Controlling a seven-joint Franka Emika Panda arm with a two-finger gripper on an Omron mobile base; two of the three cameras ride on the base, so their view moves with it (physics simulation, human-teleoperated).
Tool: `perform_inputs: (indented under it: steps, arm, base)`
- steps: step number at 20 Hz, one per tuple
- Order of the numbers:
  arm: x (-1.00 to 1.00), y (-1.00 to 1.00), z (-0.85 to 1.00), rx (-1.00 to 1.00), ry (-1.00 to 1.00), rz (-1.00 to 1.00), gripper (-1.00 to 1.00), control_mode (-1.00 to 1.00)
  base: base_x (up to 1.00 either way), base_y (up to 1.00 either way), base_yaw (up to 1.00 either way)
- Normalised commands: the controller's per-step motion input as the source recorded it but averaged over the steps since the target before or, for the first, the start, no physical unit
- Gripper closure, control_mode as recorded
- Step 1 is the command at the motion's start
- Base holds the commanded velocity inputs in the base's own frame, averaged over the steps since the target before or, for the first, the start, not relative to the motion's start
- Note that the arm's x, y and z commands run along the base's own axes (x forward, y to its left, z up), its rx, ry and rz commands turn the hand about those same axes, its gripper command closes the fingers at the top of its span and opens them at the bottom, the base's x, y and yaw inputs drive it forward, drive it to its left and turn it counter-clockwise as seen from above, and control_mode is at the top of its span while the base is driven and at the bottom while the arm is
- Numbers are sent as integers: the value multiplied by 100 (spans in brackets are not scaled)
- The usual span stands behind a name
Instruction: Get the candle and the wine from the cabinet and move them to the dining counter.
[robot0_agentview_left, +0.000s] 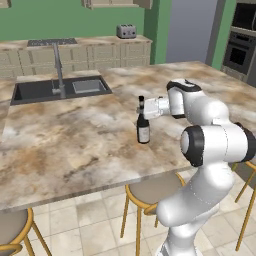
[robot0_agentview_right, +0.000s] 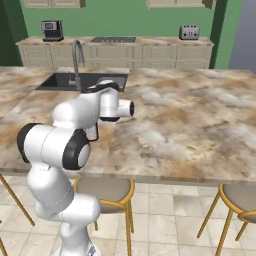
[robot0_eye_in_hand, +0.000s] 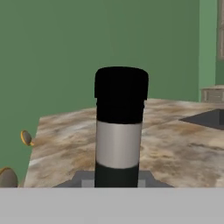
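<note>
The wine (robot0_agentview_left: 143, 128), a dark bottle with a pale label, is held upright above the dining counter (robot0_agentview_left: 75, 145), right of the sink and near the slab's front edge. My gripper (robot0_agentview_left: 141, 107) reaches in from the right and is shut on the bottle's slim neck, just under the cap. In the hand view the wine's black cap (robot0_eye_in_hand: 121, 99) and grey neck band sit close up at centre, with the marbled dining counter (robot0_eye_in_hand: 175, 144) behind. The candle is out of view. Beige wall cabinet (robot0_agentview_left: 117, 4) bottoms show along the top edge.
A black sink (robot0_agentview_left: 60, 90) with a tall faucet (robot0_agentview_left: 59, 65) is set in the island's far left. Round stools (robot0_agentview_left: 150, 192) stand under the front overhang. The back worktop holds a toaster (robot0_agentview_left: 126, 31), a cooktop (robot0_agentview_right: 112, 39) and a coffee machine (robot0_agentview_right: 51, 29).
</note>
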Motion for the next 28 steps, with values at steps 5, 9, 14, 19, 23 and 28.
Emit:
perform_inputs:
  steps: [5,9,14,19,23,28]
  arm:
    - [28,0,-23,0,-12,0,100,-100]
    - [25,0,-8,0,-1,0,100,-100]
    - [19,0,-2,0,3,0,100,-100]
    - [14,0,-19,0,-1,0,100,-100]
    - [1,0,-26,0,-10,0,100,-100]
    - [2,0,-14,0,-17,0,100,-100]
  base:
    - [0,0,0]
    - [0,0,0]
    - [0,0,0]
    - [0,0,0]
    - [0,0,0]
    - [0,0,0]
